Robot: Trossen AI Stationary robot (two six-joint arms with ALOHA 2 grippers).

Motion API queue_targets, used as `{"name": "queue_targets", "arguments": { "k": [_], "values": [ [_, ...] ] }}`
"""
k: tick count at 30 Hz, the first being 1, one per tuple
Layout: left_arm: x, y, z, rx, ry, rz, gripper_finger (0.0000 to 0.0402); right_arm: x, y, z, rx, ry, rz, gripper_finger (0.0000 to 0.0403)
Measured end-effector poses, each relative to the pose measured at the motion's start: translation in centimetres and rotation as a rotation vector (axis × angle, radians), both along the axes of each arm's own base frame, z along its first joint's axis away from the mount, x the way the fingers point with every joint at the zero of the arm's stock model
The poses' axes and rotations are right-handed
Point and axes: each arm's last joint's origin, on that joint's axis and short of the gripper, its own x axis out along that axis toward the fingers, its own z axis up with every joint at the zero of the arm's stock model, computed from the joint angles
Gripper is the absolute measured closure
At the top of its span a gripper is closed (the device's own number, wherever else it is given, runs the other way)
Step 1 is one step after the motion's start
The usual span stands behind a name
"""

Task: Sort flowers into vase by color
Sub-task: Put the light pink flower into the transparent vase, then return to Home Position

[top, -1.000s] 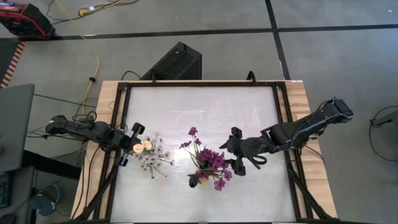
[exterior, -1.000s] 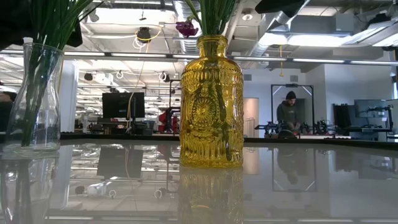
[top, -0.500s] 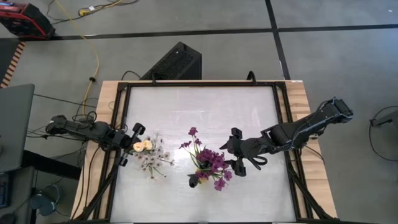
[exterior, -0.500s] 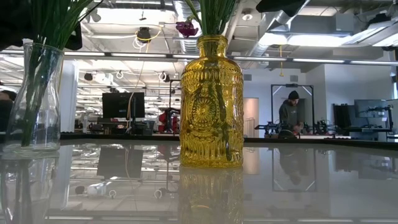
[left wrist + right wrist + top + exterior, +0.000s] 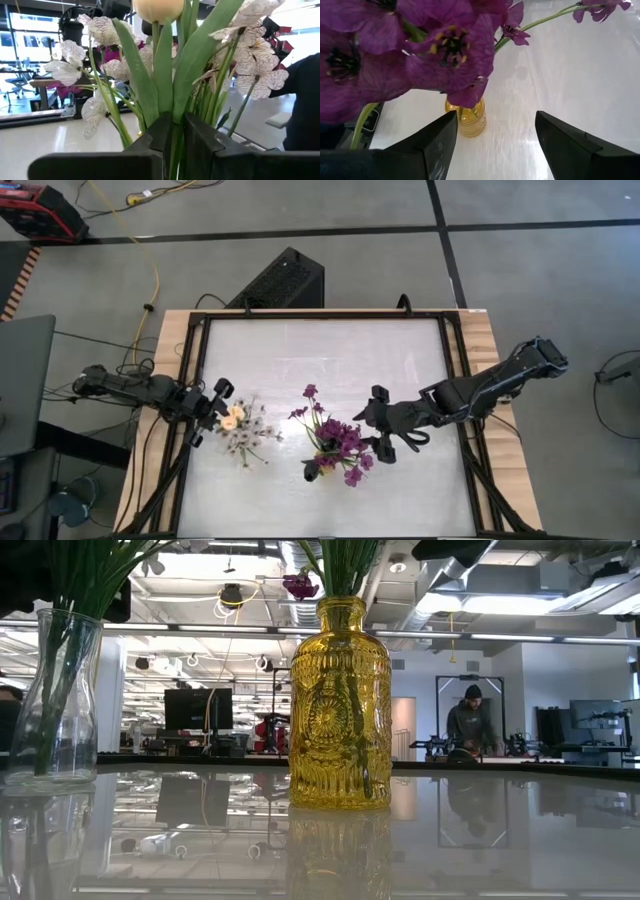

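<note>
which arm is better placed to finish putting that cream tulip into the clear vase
Left. Its gripper is shut on the cream tulip above the clear vase; the right gripper is open by the yellow vase.

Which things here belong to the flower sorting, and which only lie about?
Job:
- amber embossed glass vase with purple flowers
- clear glass vase with white blossoms
- cream-peach tulip, gripped by left gripper
- right gripper, open

Lying about:
- black box
- yellow cable
</note>
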Motion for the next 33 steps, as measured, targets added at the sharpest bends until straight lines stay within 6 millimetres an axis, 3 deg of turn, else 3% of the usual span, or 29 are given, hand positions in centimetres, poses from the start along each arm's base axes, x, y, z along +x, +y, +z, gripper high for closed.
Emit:
{"name": "queue_targets", "arguments": {
  "k": [12,26,33],
  "values": [
    [-1.6,0.7,3.5,0.01,0.277,0.112,0.0368,0.0,0.0,0.0,0.007,0.003,0.01,0.0111],
    [-2.1,0.9,3.6,-0.245,0.457,0.11,0.0225,0.0,0.0,0.0,0.005,0.003,0.011,0.0111],
    [-2.7,0.9,3.5,-0.309,0.587,0.071,0.0198,0.0,0.0,0.0,0.0,0.003,0.015,0.0111]
  ]
}}
